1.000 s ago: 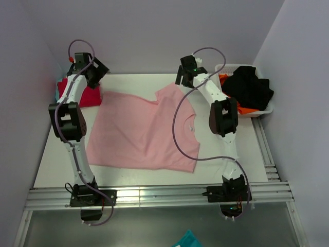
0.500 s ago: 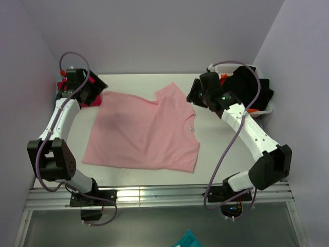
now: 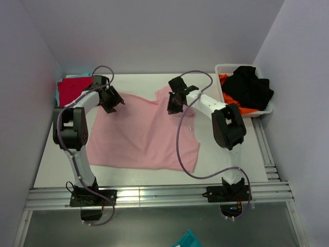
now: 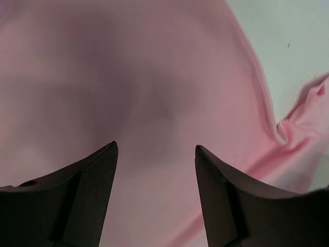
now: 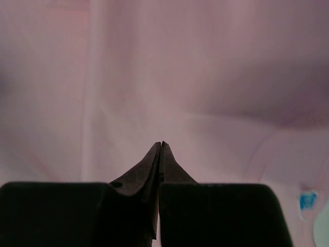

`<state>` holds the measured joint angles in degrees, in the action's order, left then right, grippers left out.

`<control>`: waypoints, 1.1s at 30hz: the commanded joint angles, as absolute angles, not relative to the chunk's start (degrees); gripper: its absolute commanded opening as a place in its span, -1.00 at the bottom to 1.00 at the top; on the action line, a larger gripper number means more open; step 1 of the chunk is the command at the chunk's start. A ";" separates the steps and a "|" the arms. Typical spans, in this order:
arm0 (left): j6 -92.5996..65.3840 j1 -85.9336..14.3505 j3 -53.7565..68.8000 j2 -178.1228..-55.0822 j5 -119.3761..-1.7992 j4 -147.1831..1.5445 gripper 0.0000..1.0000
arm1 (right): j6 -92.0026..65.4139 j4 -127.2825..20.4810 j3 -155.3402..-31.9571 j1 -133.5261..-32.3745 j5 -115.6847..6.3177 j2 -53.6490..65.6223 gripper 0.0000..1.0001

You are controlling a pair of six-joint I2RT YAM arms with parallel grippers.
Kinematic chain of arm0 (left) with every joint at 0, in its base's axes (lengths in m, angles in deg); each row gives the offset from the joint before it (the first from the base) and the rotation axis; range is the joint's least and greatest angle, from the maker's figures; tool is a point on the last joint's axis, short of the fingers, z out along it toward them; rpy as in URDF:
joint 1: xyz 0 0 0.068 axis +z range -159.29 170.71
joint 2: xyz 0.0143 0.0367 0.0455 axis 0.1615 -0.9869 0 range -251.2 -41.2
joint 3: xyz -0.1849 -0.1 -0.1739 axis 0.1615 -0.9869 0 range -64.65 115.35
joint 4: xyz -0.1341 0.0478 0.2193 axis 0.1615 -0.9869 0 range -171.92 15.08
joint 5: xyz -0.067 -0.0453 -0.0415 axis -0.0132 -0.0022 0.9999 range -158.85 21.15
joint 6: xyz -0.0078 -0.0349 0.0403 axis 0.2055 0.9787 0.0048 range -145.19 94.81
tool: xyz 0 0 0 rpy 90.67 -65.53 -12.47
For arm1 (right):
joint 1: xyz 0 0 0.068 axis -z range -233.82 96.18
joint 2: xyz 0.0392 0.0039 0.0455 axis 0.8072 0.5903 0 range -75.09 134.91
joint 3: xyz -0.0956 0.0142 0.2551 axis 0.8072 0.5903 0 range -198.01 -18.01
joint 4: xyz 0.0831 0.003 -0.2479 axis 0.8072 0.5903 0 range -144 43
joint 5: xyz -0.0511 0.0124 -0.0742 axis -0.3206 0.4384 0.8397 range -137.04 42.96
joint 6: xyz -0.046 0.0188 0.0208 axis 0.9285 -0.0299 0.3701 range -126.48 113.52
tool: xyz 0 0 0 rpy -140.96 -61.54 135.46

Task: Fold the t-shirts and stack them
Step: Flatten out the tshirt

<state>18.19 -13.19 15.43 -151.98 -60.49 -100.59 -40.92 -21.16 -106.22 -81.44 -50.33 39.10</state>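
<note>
A: Roughly where on fold-and-stack? Top view first.

B: Partway, at a guess. Seeing pink t-shirt point(image 3: 139, 136) spread open across centre of table point(image 3: 51, 164), the upper-right sleeve sticking out. Seeing red t-shirt point(image 3: 69, 91) as a compact block at upper left, with a strip of teal t-shirt point(image 3: 78, 76) showing behind it. Could be folded and stacked already; cannot tell from here. Placing left gripper point(image 3: 112, 101) over the pink top edge, upper left, and right gripper point(image 3: 173, 106) near the collar. Also noting basket point(image 3: 226, 67) at upper right, full of dark and orange clothes.

A: Left wrist?

B: Looking down on pink t-shirt point(image 4: 154, 77) filling most of frame, bare table at upper right. Reading left gripper point(image 4: 155, 146) as wide apart, gripping nothing.

A: Right wrist?

B: Pink t-shirt point(image 5: 154, 67) again, edge to edge, with blue neck tag point(image 5: 307, 199) at lower right. Reading right gripper point(image 5: 161, 145) as pinched together, tips meeting, no cloth visibly caught.

A: Left to do?

B: Folding pink, then stacking on the others. Possibly tidying red and teal too.
</note>
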 commanded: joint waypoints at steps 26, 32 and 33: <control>18.04 -4.72 51.37 -175.60 -52.24 -99.54 0.70 | -42.96 -19.88 -141.53 -64.19 -51.79 59.69 0.31; 19.20 -4.72 46.20 -160.05 -55.66 -99.71 0.86 | -40.93 -21.30 -128.08 -64.19 -45.12 38.58 0.33; 19.37 -4.63 43.66 -157.33 -56.54 -99.36 0.86 | -41.11 -21.39 -125.27 -64.19 -44.67 35.24 0.33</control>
<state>18.49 -4.54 46.64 -170.53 -53.82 -101.73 -42.53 -18.07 -127.86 -63.95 -48.82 49.48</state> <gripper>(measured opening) 0.928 0.666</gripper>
